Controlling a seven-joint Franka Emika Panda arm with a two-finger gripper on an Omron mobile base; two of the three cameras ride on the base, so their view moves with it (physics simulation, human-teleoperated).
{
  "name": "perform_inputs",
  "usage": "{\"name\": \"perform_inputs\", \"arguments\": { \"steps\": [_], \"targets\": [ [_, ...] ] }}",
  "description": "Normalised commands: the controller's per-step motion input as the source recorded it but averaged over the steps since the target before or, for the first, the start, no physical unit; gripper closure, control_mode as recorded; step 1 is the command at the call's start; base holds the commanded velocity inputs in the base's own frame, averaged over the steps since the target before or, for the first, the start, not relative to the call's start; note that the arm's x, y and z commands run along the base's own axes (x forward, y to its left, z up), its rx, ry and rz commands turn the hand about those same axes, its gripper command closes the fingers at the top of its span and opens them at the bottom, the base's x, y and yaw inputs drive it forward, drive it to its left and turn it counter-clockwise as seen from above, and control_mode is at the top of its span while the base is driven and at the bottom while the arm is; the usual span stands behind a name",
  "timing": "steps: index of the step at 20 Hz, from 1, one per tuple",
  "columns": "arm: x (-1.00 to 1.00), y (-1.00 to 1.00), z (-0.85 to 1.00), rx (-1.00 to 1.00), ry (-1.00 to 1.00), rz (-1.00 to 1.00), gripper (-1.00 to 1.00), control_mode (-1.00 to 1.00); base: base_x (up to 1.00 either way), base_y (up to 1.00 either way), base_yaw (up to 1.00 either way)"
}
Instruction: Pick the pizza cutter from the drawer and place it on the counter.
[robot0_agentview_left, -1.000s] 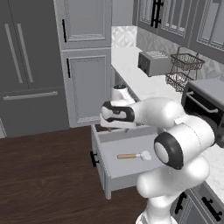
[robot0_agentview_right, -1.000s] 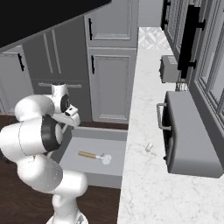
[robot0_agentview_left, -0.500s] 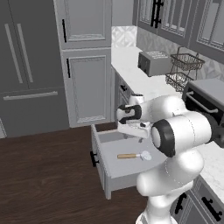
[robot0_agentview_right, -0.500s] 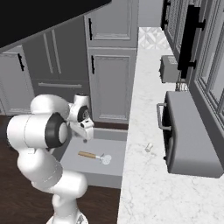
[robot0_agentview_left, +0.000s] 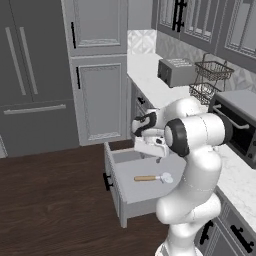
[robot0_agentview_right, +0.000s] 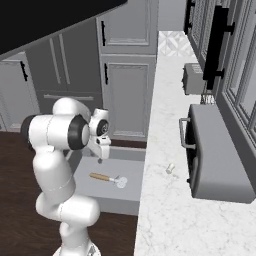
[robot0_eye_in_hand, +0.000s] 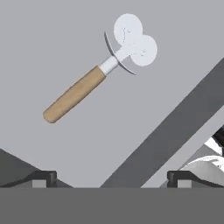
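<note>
The drawer (robot0_agentview_left: 127, 197) stands pulled out below the bench (robot0_agentview_right: 165, 145), and the pizza cutter (robot0_agentview_left: 153, 177) lies flat on its grey floor, wooden handle toward the drawer's front and round blade toward the cabinets. The gripper (robot0_agentview_left: 159, 153) hangs above the drawer's back part, pointing down, its jaws spread wide with nothing between them; in the hand view the two fingertips (robot0_eye_in_hand: 41, 178) stand far apart, well clear of the cutter. On the bench sit a toaster (robot0_agentview_left: 174, 72), a wire basket (robot0_agentview_left: 209, 80), a dark oven (robot0_agentview_right: 215, 155) and a small white cylinder (robot0_agentview_right: 170, 168).
</note>
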Motion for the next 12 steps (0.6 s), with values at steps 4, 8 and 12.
{"name": "perform_inputs", "arguments": {
  "steps": [4, 8, 12],
  "targets": [
    [0.02, -0.02, -0.72, 0.0, -0.13, -0.08, -1.0, -1.0, 0.0, 0.0, 0.0],
    [0.05, 0.0, -0.69, 0.0, -0.19, -0.05, -1.0, -1.0, 0.0, 0.0, 0.0],
    [0.35, 0.0, -0.61, 0.0, -0.18, -0.09, -1.0, -1.0, 0.0, 0.0, 0.0]
  ]
}}
